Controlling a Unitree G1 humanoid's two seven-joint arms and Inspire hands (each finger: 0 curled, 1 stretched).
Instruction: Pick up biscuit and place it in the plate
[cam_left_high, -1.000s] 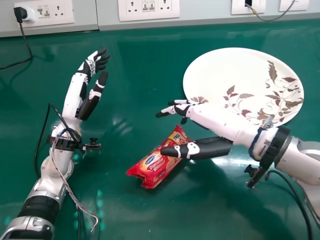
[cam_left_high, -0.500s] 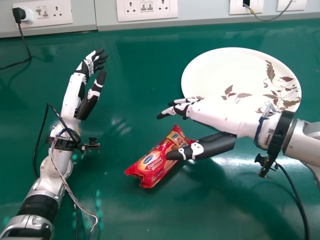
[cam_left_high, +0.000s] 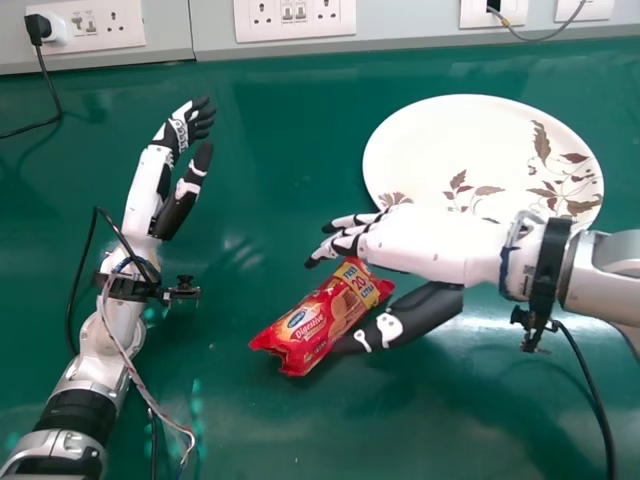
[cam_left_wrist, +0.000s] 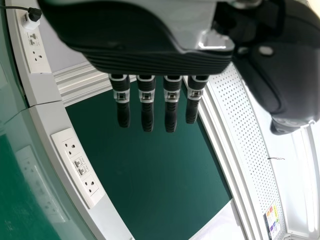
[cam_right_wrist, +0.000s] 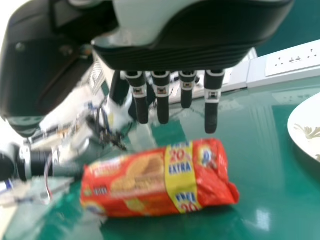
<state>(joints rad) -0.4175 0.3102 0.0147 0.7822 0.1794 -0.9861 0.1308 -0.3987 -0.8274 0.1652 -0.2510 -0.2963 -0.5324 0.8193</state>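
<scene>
Biscuit packet lies slantwise on the bench, unheld; my right hand is at its plate-side end, fingers nearly straight and thumb spread wide, the thumb low by the near side; contact cannot be told. Step judged: grasp; best to lower the fingers past the far side, nearer the packet's middle, then close evenly and lightly, as it may slip or crumble; lift clear before crossing to the plate; left hand idle, open, at the head view's left.

Green table, white wall sockets, black plug, grey wall panel
</scene>
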